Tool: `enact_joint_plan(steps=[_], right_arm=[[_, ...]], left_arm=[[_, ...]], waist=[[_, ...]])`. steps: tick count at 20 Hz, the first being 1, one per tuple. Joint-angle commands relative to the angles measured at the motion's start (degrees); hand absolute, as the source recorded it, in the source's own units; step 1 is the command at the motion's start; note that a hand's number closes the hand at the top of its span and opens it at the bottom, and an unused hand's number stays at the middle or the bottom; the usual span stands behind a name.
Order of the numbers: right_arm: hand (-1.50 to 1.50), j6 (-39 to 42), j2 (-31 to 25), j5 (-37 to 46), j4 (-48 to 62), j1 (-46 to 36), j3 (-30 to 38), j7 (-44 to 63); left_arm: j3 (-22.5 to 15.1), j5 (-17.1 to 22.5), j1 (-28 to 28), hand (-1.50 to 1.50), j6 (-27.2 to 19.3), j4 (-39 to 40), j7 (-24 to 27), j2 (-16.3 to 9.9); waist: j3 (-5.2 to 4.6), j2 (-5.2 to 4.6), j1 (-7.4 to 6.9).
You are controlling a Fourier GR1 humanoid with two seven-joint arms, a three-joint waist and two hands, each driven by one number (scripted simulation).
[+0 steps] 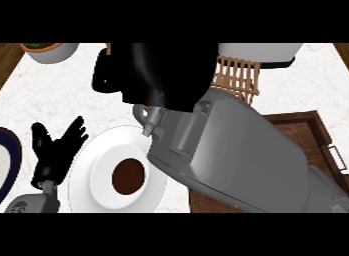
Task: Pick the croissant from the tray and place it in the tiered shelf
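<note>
My left hand rests open, fingers up, beside a white plate with a brown centre. My right hand reaches over the wicker shelf; I cannot tell its grip, nor see the croissant. The wooden tray lies rightmost

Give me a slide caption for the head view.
Right hand reaches over the wicker shelf past the wooden tray; left hand rests open beside a white plate.
</note>
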State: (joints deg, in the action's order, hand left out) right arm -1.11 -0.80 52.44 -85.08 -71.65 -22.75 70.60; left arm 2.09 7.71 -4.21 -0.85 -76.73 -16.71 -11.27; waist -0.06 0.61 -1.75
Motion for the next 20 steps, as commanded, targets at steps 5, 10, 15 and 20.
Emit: enact_joint_plan(steps=[5, 10, 15, 20], right_arm=[[1.5, 2.6, 0.1, 1.5, 14.0, -12.9, 13.0, 6.2], [1.5, 6.4, 0.5, -1.5, 18.1, -16.2, 17.7, 2.0], [1.5, 6.1, -1.8, -2.6, 24.5, -13.4, 20.2, -7.0], [1.5, 5.9, -3.9, -1.5, 27.0, -12.1, 21.0, -11.3]], left_arm=[[0.8, 0.6, 0.8, 0.0, 0.1, -0.1, -0.2, 0.1], [0.9, 0.8, 0.1, 0.0, 0.2, -1.1, -2.1, -0.3], [0.0, 0.4, 3.3, 0.0, -0.1, -5.4, -2.7, 0.4], [1.0, 1.0, 4.3, 0.0, 1.8, -4.1, -1.0, -0.5]], waist=[[-0.07, -0.59, 0.53], [0.01, -0.53, 1.02], [0.04, -0.58, 0.7], [0.05, -0.56, 1.05]])
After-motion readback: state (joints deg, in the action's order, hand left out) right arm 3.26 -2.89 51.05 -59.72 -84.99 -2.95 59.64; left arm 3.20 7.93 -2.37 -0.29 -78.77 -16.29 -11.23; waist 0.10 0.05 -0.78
